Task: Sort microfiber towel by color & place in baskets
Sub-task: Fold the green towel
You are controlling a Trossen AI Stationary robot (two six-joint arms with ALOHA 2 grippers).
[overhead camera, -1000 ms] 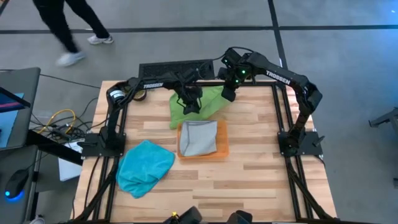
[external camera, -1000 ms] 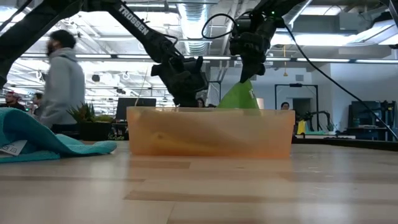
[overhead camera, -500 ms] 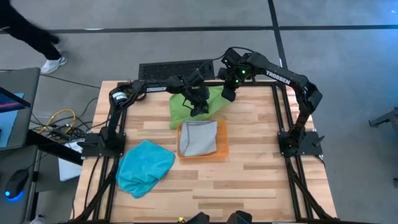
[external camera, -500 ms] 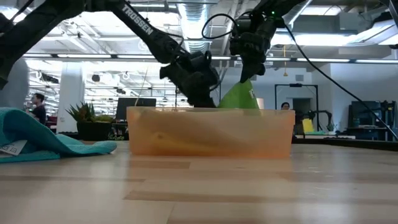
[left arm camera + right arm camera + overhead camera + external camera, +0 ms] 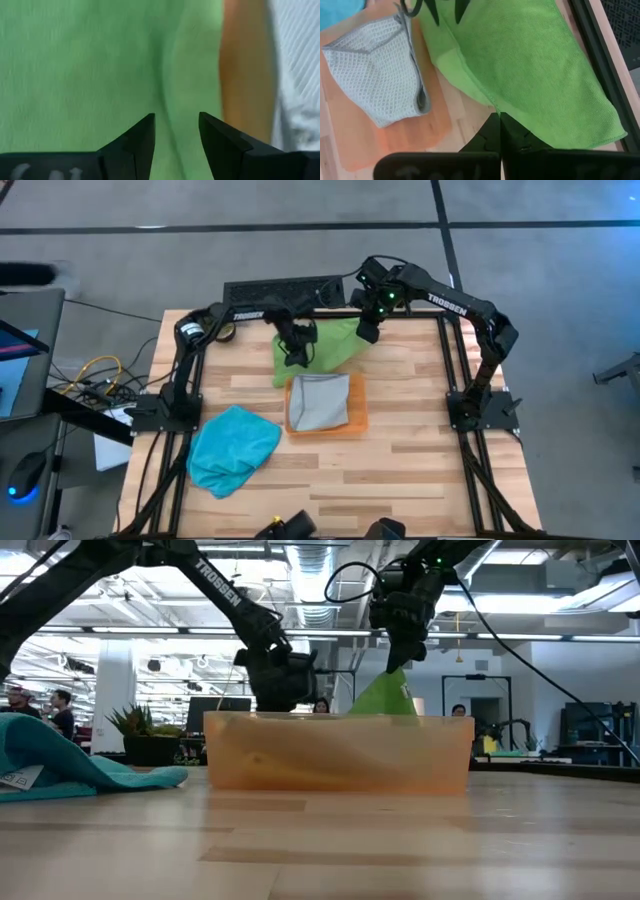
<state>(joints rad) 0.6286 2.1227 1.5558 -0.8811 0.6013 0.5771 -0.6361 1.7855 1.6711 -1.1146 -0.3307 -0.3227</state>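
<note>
A green towel [image 5: 330, 340] lies at the table's far middle, just beyond the orange tray [image 5: 358, 420], which holds a folded grey towel [image 5: 320, 400]. My right gripper [image 5: 367, 330] is shut on the green towel's right part and holds it up in a peak [image 5: 385, 695]. My left gripper [image 5: 295, 345] is open over the towel's left part [image 5: 75, 65], close above it, with the tray's rim [image 5: 245, 75] just beside it; I cannot tell whether it touches. A teal towel [image 5: 233, 448] lies bunched at the near left. My right gripper pinches the green towel's hemmed edge [image 5: 492, 106] between its two shut fingers, coming from above and pointing down. That part is raised in a peak below the fingers, while the rest of the towel lies spread on the table.
A black flat object [image 5: 285, 288] lies along the far edge behind the towel. The arms' black frames stand at both table sides. A potted plant [image 5: 135, 730] and people [image 5: 15, 700] show in the room beyond the table. Bare wood lies near and right of the tray.
My left gripper has swung toward the table's right over the green towel, then back toward the left, staying low. My right gripper has kept still with the towel's peak unchanged. A person beyond the far left has walked out of view.
</note>
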